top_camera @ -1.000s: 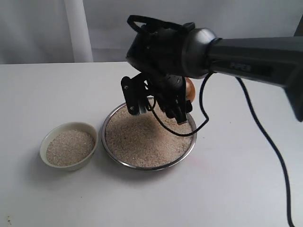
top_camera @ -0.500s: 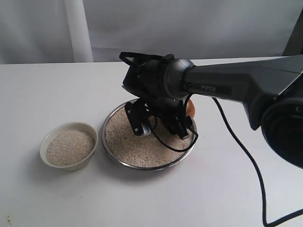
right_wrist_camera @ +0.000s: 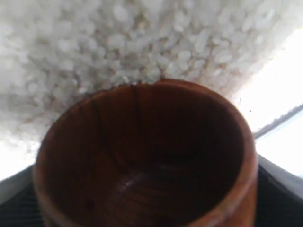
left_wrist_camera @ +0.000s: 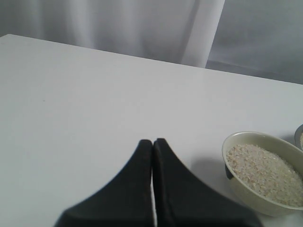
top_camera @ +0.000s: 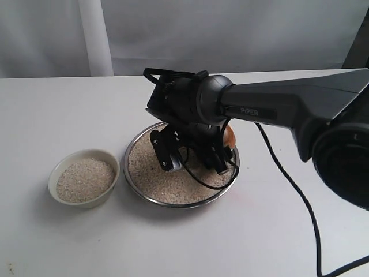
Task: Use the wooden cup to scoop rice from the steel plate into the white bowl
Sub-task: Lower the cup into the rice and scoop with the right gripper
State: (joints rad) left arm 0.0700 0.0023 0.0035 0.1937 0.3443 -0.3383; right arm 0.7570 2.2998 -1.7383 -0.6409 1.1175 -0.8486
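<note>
Tabletop [top_camera: 57,115]: rice [top_camera: 164,183] in steel plate [top_camera: 173,205] and white bowl [top_camera: 98,199].

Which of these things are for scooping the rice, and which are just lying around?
For the job: rice, steel plate, white bowl, wooden cup.
Just around: black cable, white curtain, left gripper, shut and idle.

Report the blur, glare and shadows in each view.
Right wrist view: the wooden cup is close and soft, the rice blurred and washed out toward one edge. Left wrist view: the shut left tool is a dark silhouette, the white bowl sharp. Exterior view: even light, soft shadows only.
</note>
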